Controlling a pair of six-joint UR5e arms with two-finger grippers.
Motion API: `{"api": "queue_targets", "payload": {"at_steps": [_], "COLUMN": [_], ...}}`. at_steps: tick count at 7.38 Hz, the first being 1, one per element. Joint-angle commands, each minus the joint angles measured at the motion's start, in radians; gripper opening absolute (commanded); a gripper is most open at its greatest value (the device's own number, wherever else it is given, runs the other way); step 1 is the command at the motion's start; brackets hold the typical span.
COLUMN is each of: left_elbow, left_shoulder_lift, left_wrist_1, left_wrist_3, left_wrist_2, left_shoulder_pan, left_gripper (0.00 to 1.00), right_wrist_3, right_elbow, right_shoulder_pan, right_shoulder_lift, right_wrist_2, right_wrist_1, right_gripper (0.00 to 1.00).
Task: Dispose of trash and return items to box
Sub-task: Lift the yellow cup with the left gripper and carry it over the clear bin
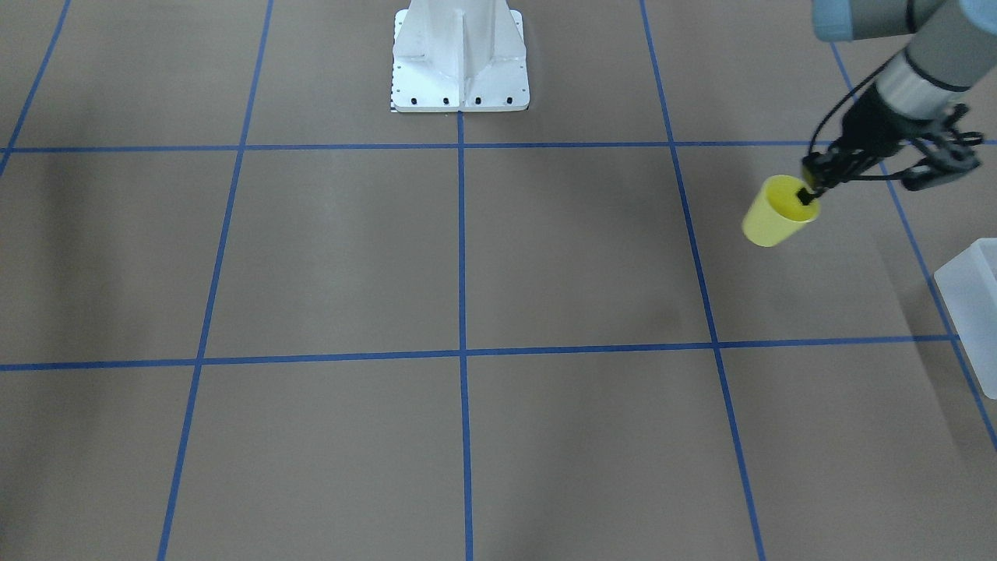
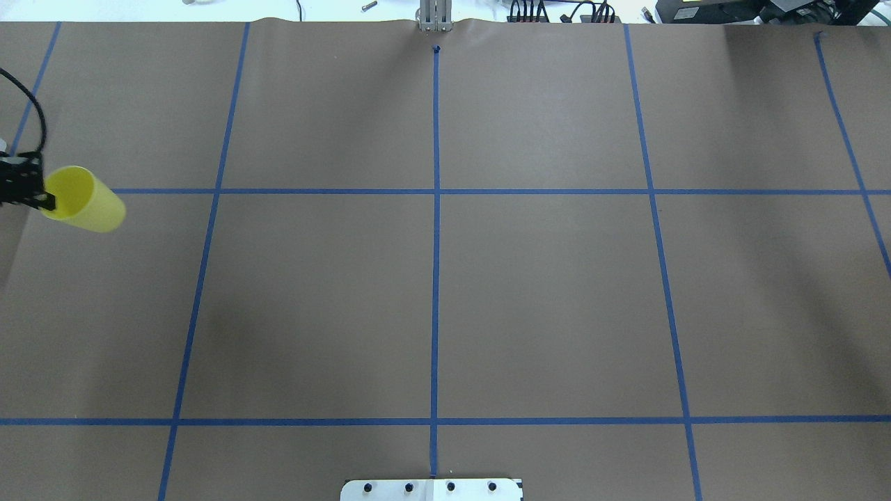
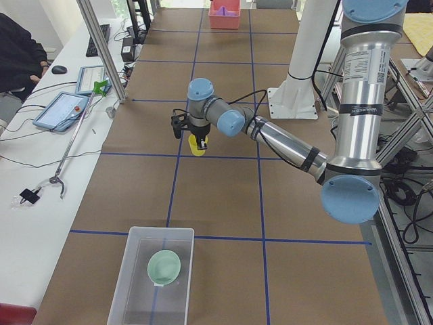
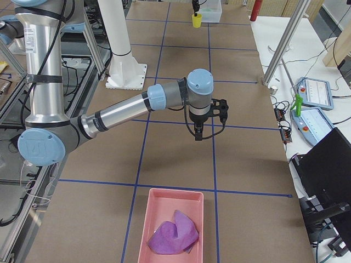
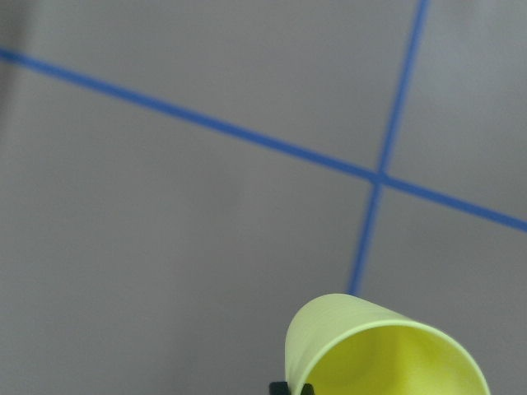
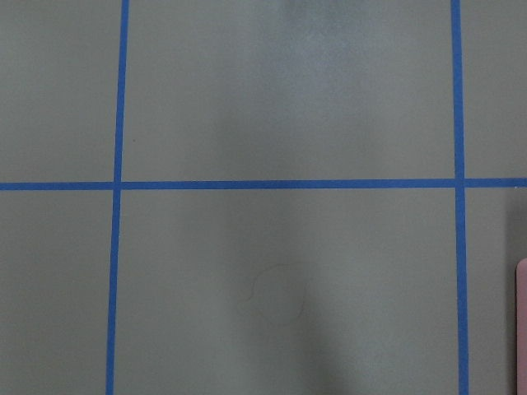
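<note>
Yellow cup pinched by left end effector.

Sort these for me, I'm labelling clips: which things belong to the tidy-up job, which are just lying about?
Job: yellow cup in left gripper; box; green bowl inside it; pink tray; purple wad in it.
Lying about: tablet; mouse; keyboard.

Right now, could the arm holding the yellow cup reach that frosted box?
Probably yes. The left gripper pinches the yellow cup; only bare table lies between it and the box, open-topped with a green bowl inside.
</note>
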Motion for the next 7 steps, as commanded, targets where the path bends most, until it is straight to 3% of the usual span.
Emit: {"api": "queue_targets", "payload": {"at_steps": [1,3,5,7], "left_elbow": [0.186,0.454,0.697,0.95], "left_shoulder_lift": [-0.062,-0.148,-0.202,-0.203], "left_wrist_1": [0.098,0.092,0.063,-0.148], "left_wrist_3": [0.367,0.629,0.817,0.827], "left_wrist_2": [-0.03,-0.082,-0.082,-0.079], "left_shoulder_pan": [-0.291,-0.465,-0.54,-0.558], "left_gripper": [0.0,0.0,0.0,0.0], "right_wrist_3": [0.003,0.001,0.003,0.004], "right_elbow": [-0.001,-0.005,-0.007,-0.007], "right_shoulder_pan": [-0.012,-0.015,-0.019,-0.029], "right_shoulder_lift": [-0.018,-0.026,-0.027,-0.026], "right_wrist_2": [-0.014,-0.024,-0.026,-0.041], "right_wrist_1": [0.0,0.0,0.0,0.0], "right_gripper": [1.0,1.0,1.0,1.0]}}
